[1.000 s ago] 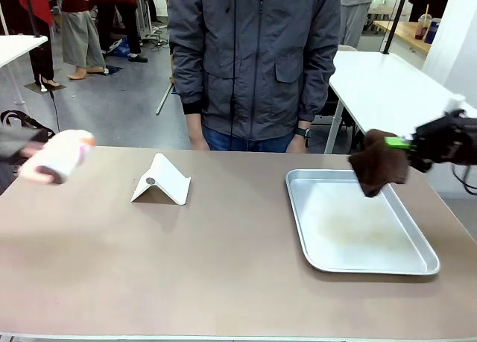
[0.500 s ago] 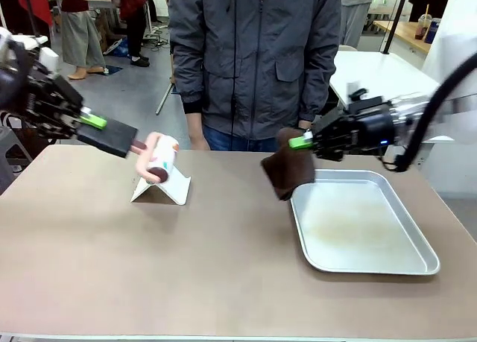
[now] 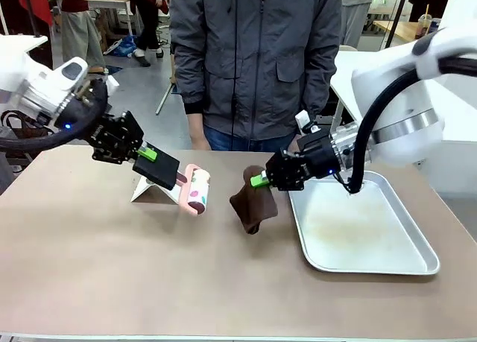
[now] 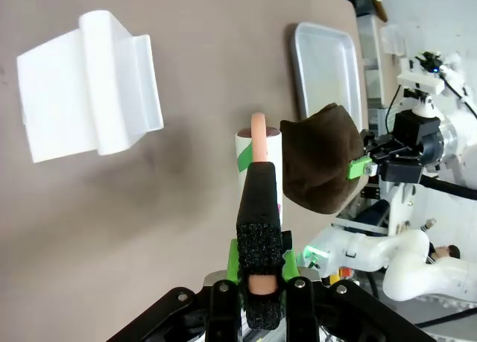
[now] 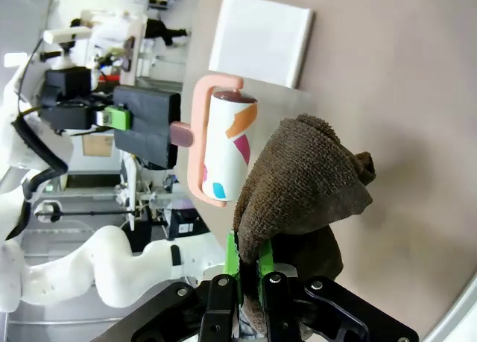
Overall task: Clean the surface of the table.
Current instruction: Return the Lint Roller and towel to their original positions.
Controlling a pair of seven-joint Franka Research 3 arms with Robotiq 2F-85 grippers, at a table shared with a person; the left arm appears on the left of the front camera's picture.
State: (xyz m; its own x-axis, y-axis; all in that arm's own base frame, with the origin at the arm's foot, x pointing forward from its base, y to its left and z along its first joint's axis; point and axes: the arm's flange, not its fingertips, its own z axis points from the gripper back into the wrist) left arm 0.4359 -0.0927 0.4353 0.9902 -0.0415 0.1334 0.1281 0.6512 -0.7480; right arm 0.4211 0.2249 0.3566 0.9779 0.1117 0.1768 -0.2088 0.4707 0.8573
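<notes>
1. The beige worktop (image 3: 149,260) spreads from the near edge to the person, bare along the front.
2. A silver tray (image 3: 361,226) lies on its right part, empty and faintly stained.
3. Just left of the tray, the right hand (image 3: 257,181) is clamped on a brown cloth (image 3: 253,205), which hangs down to about the worktop; contact cannot be told.
4. Left of the cloth, the left hand (image 3: 153,157) is closed on the pink handle of a lint roller (image 3: 198,191), its patterned drum close to the cloth.
5. Behind the roller, a white folded stand (image 3: 161,181) sits on the worktop.
6. A person in a grey jacket (image 3: 253,59) stands at the far edge.
</notes>
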